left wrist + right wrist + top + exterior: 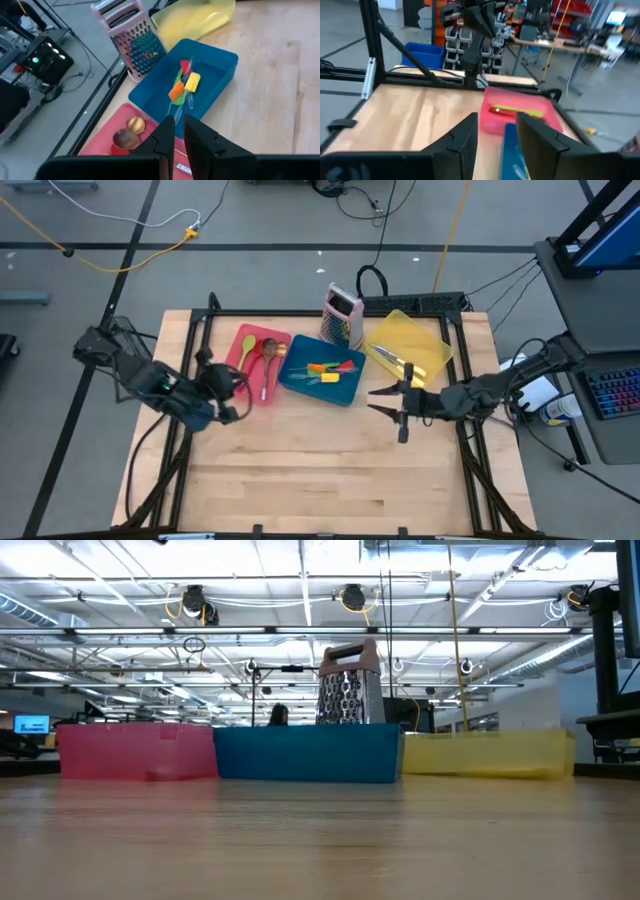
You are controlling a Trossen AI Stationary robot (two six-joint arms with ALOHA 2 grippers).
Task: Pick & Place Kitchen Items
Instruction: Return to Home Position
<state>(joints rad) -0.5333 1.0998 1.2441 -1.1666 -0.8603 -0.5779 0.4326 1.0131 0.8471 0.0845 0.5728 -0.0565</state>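
bright overhead striplights, right wrist view blurred

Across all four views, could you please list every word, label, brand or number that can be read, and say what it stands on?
No text can be read in any view.
Box grater: no label shows.
Red tray, blue tray, yellow tray: plain, no markings.
Lit screen in the room behind, low view: too small and blurred to read.

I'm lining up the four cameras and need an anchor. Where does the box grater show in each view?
High: grater behind the blue tray, near the yellow one.
Low: rising centrally behind the blue tray.
Left wrist: beside the blue tray.
Right wrist: not visible.
Shared landmark: blue tray.
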